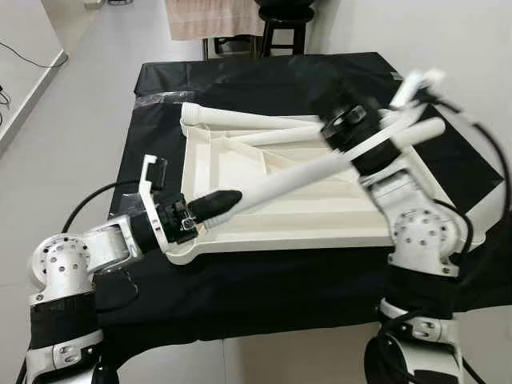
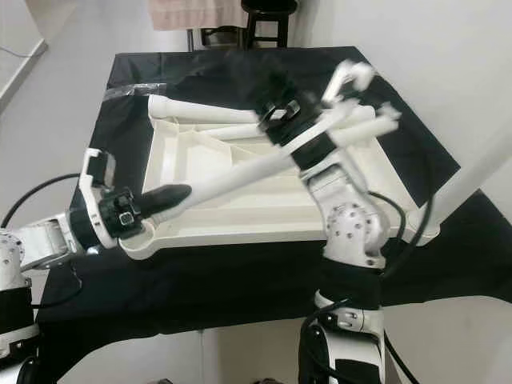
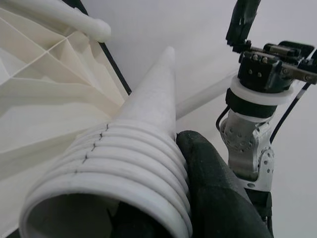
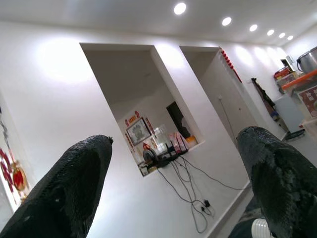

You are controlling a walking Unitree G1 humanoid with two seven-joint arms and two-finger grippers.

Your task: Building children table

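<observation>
A black cloth (image 1: 264, 288) covers the worktop (image 1: 160, 80) in a white room, and a dark stool (image 1: 284, 28) stands behind it. A white table top (image 1: 264, 228) lies upside down on the cloth. The left claw (image 1: 216, 204) is clamped on the ribbed end of a white table leg (image 1: 296, 176), which slants up over the table top. Another leg (image 1: 248, 120) lies along the far edge. The right claw (image 4: 178, 183) is raised above the table top, its fingers (image 4: 74, 183) wide apart and holding nothing.

1 tabletop (image 1: 240, 172), 4 legs (image 1: 288, 180), 1 cloth (image 1: 264, 280), 1 stool (image 1: 284, 20).
</observation>
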